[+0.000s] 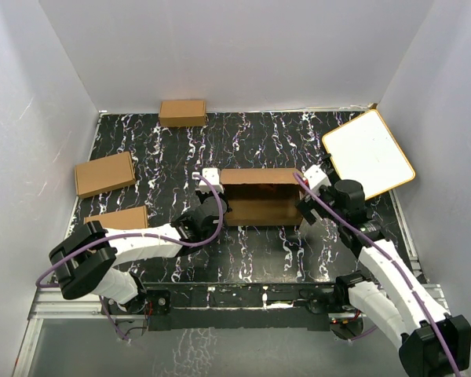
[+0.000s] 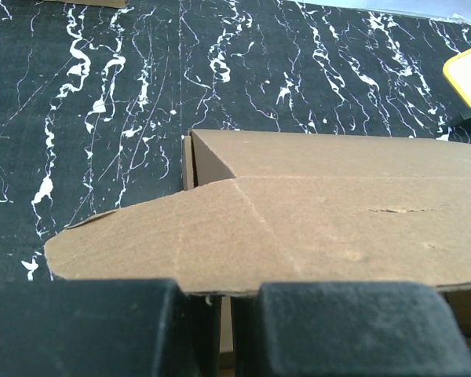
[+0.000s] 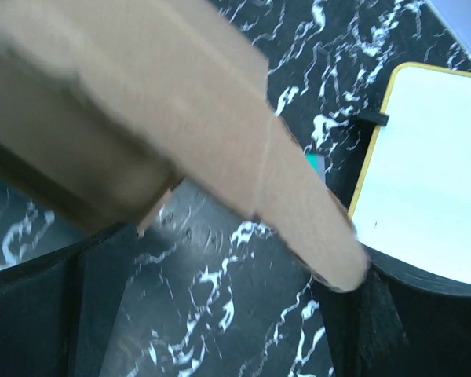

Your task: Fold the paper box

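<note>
Mid-fold: paper box (image 1: 259,196) sits mid-tabletop (image 1: 251,141), walls up, L end effector (image 2: 224,318) pressed together, apparently nipping its left end, R end effector (image 3: 220,306) spread wide around the right flap; next, prob. tuck that flap inward.

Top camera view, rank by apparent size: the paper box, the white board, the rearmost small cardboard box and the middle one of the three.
1. paper box and white board: about alike, not ranked.
2. middle small box.
3. rearmost small box, though it lies farthest from the camera.
</note>
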`<state>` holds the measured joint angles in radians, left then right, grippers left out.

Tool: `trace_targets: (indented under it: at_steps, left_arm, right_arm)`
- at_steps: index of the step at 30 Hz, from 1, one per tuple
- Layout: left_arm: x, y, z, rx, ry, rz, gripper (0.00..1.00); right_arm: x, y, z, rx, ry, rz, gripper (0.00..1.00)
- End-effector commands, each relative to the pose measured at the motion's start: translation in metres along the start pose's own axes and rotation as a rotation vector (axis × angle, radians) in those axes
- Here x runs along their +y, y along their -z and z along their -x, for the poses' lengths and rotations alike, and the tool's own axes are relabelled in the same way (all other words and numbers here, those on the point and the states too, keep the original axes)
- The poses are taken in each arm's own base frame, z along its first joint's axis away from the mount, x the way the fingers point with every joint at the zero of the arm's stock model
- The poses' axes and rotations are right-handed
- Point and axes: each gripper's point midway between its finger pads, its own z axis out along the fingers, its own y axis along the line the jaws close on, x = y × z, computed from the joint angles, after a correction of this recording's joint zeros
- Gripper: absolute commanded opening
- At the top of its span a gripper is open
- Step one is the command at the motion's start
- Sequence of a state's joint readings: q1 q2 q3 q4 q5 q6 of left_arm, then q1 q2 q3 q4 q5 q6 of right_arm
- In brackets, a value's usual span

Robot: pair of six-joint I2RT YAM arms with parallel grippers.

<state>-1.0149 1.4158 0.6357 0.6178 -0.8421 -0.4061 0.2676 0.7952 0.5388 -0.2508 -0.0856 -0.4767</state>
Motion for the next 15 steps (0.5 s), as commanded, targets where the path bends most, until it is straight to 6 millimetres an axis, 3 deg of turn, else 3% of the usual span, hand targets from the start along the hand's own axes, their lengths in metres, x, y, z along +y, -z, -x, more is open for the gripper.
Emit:
trace_targets:
  at_steps: [1,9,15]
  left_arm:
    - [0.005,0.004,-0.008,0.025,-0.007,0.012,0.0]
    - [0.005,0.006,-0.011,0.032,-0.005,0.007,0.0]
    - [0.004,0.006,-0.012,0.036,-0.003,-0.002,0.0]
  right_arm:
    - [0.005,0.022,-0.004,0.033,0.168,0.118,0.99]
    - [0.033,0.063,0.006,0.028,0.228,0.36,1.0]
    - [0.046,0.102,0.041,-0.059,0.29,0.5,0.96]
